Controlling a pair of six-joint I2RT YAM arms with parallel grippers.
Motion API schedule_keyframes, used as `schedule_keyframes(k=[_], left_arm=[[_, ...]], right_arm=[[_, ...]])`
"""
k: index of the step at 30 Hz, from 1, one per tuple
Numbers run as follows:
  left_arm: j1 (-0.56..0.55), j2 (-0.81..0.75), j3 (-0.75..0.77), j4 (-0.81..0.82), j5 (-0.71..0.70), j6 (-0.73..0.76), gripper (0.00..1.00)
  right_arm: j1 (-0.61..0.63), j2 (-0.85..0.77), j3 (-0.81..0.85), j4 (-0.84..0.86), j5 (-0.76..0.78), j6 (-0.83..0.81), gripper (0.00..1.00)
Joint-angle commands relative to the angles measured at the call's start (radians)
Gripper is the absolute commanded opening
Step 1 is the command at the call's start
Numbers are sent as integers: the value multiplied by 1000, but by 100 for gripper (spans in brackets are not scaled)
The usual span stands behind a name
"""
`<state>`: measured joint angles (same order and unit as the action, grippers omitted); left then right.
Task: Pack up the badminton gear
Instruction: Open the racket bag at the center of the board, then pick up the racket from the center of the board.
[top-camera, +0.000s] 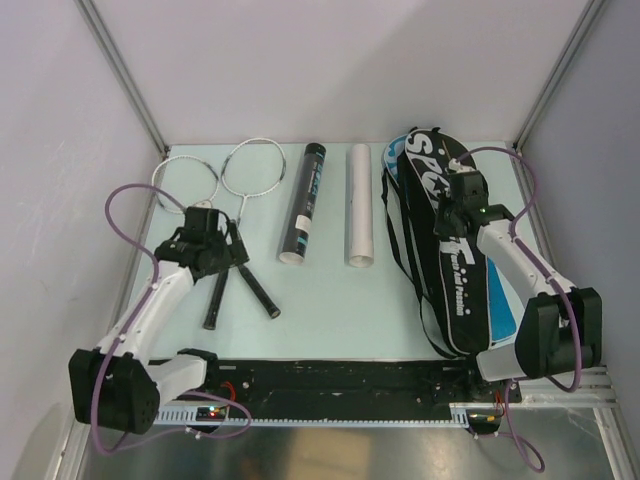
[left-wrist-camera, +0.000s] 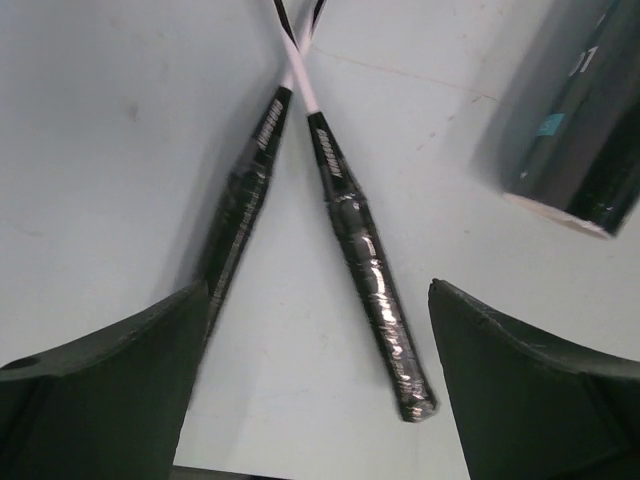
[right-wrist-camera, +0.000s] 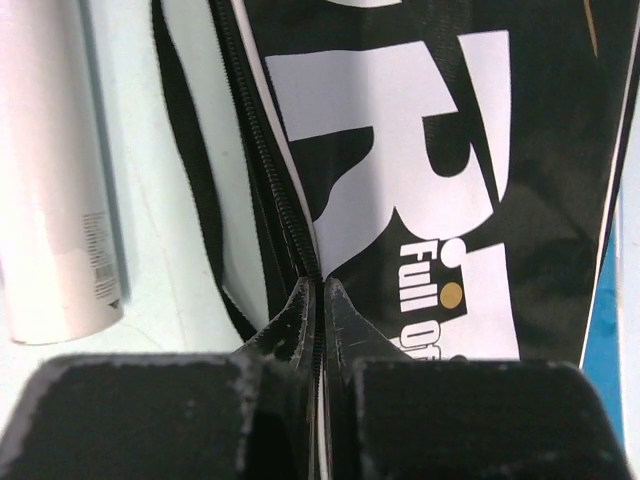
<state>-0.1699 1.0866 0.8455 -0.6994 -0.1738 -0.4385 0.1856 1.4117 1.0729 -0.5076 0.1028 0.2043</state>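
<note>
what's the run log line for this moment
left end effector: open above racket handles | right end effector: shut on bag zipper | black tube: unpacked

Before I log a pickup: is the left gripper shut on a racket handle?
No, the left gripper stands open above the two crossed racket handles.

Two slim rackets are counted, a first racket (top-camera: 262, 296), a second racket (top-camera: 213, 305), one black tube (top-camera: 305, 205), one white tube (top-camera: 358, 205), one black racket bag (top-camera: 445, 270), two robot arms are counted, a left arm (top-camera: 150, 310), a right arm (top-camera: 520, 260).
</note>
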Motion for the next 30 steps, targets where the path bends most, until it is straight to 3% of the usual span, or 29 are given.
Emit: schedule_keyframes(k=[1,8,30], left_arm=[[14,28,20,65,98,-222,93],[7,145,-30,169,39,-393,91],[-50,379,-55,271,-80,-411,77]], right_arm=[[-4,-39,31,64,-87,50,0],[-28,-65,1,92,-158,72,0],[-78,-126,-87,177,-312,128,0]])
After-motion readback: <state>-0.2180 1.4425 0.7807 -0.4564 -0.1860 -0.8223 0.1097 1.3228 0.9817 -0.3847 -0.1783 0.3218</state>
